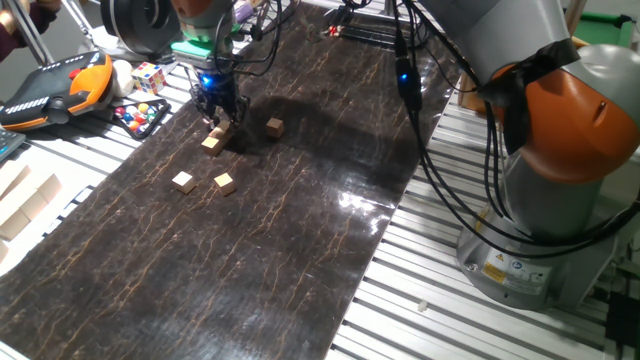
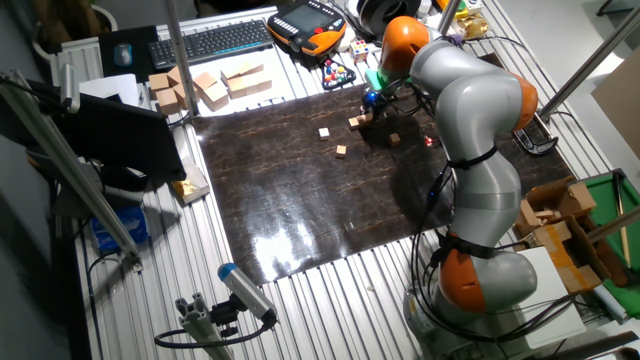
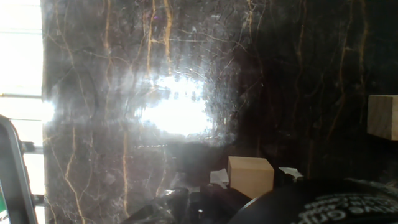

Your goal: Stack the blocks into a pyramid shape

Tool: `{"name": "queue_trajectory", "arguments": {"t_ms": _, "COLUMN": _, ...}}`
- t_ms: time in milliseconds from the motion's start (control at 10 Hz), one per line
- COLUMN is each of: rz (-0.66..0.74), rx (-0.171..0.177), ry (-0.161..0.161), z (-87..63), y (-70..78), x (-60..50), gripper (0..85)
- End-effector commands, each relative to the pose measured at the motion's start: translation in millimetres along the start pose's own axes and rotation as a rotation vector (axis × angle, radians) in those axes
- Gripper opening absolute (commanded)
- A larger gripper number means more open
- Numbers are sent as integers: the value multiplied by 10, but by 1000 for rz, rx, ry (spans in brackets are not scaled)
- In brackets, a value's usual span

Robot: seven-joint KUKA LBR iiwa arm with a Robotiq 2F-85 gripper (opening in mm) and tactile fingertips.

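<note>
Several small tan blocks lie on the dark marbled mat (image 1: 300, 230). Two loose blocks (image 1: 182, 181) (image 1: 225, 183) sit near the mat's left side and one block (image 1: 274, 126) sits farther back. A small cluster of blocks (image 1: 214, 140) lies directly under my gripper (image 1: 222, 116), which has its fingers down on either side of one block. The other fixed view shows the same cluster (image 2: 356, 122) beside the gripper (image 2: 371, 106). Through the hand view I see one block (image 3: 250, 176) between the dark fingers and another block (image 3: 382, 116) at the right edge. No stepped pyramid shape is discernible.
Left of the mat are a multicoloured puzzle cube (image 1: 148, 76), a tray of coloured balls (image 1: 140, 115) and an orange teach pendant (image 1: 60, 88). Larger pale wooden blocks (image 1: 25, 205) lie at the left edge. The arm's base (image 1: 560, 200) stands to the right.
</note>
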State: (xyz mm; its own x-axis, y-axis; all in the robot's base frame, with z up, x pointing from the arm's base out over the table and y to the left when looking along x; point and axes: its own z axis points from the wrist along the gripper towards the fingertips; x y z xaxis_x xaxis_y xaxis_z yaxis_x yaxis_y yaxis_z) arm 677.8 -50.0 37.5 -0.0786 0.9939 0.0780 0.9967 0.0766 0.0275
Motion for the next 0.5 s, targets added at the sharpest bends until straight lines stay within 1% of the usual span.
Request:
{"name": "queue_trajectory", "arguments": {"t_ms": 0, "rz": 0, "rx": 0, "ry": -3, "z": -8, "y": 1, "x": -1, "gripper": 457}}
{"name": "queue_trajectory", "arguments": {"t_ms": 200, "rz": 0, "rx": -2, "ry": -2, "z": -25, "y": -5, "x": 2, "gripper": 457}}
{"name": "queue_trajectory", "arguments": {"t_ms": 400, "rz": -2, "rx": -1, "ry": -13, "z": -91, "y": -13, "x": -2, "gripper": 457}}
